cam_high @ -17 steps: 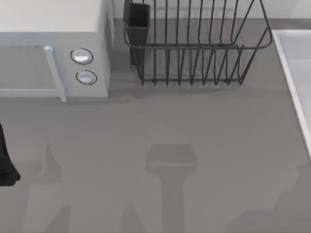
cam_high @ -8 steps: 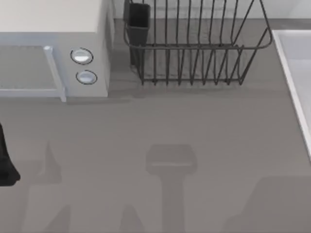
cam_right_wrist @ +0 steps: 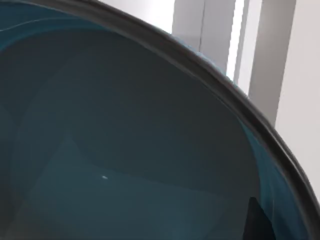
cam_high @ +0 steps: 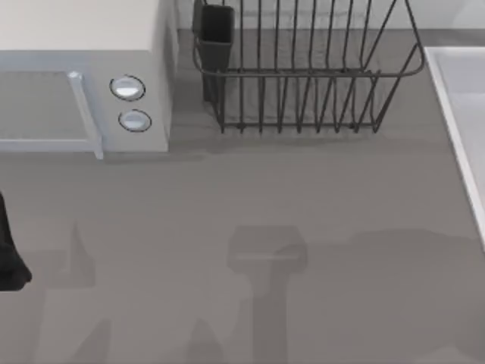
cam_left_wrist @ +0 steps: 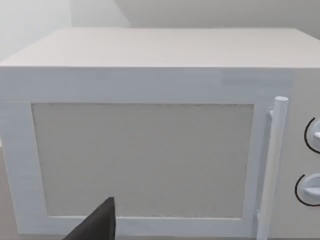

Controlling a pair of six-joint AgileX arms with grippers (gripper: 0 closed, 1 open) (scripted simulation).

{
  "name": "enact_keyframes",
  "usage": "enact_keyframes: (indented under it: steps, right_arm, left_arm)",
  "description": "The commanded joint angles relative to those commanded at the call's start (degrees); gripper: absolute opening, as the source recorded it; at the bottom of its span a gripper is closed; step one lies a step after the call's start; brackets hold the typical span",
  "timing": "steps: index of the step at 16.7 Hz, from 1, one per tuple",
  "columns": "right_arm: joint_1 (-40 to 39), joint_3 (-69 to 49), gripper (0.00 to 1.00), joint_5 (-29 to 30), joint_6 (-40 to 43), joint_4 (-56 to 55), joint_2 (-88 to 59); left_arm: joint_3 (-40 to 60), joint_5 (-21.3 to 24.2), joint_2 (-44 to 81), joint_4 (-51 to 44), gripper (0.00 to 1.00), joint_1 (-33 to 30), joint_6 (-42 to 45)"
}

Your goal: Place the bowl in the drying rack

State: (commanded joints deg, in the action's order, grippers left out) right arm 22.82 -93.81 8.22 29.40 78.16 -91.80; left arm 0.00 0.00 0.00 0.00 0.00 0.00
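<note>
The bowl [cam_right_wrist: 125, 150] sits very close in the right wrist view, showing a teal-blue inside and a dark rim [cam_right_wrist: 235, 100]. My right gripper [cam_right_wrist: 252, 225] is shut on the bowl, with one dark fingertip [cam_right_wrist: 259, 220] against its inner wall. The drying rack [cam_high: 303, 76], a dark wire basket with a dark rectangular cup [cam_high: 216, 34] at its left corner, stands at the back middle of the table. My left arm [cam_high: 7, 254] is parked at the table's left edge, and its gripper [cam_left_wrist: 97, 227] faces the microwave.
A white microwave [cam_high: 83, 83] stands at the back left, right beside the rack, with its door handle [cam_left_wrist: 272, 165] and two knobs [cam_high: 127, 88] facing the front. A white raised edge [cam_high: 455, 121] runs along the right side. A broad shadow [cam_high: 409, 288] lies on the grey table's front right.
The broad shadow at the table's front right has spread up and to the left. The left arm, the rack and the microwave have not moved.
</note>
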Motion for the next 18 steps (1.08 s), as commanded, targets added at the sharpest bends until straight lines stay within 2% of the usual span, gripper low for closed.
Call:
enact_keyframes:
  steps: [3, 12, 15, 18]
  right_arm:
    - [-13.5, 0.8, 0.0, 8.6, -4.8, -11.9, 0.4]
    - [-63.8, 7.6, 0.0, 38.4, -23.3, -57.9, 4.8]
    - [-75.2, 9.6, 0.0, 46.6, -28.1, -69.5, 7.2]
    - [-81.2, 11.1, 0.0, 51.6, -30.7, -75.7, 8.9]
  left_arm:
    - [0.0, 0.0, 0.0, 0.0, 1.0, 0.0, 0.0]
    - [0.0, 0.0, 0.0, 0.0, 1.0, 0.0, 0.0]
    - [0.0, 0.0, 0.0, 0.0, 1.0, 0.0, 0.0]
    - [0.0, 0.0, 0.0, 0.0, 1.0, 0.0, 0.0]
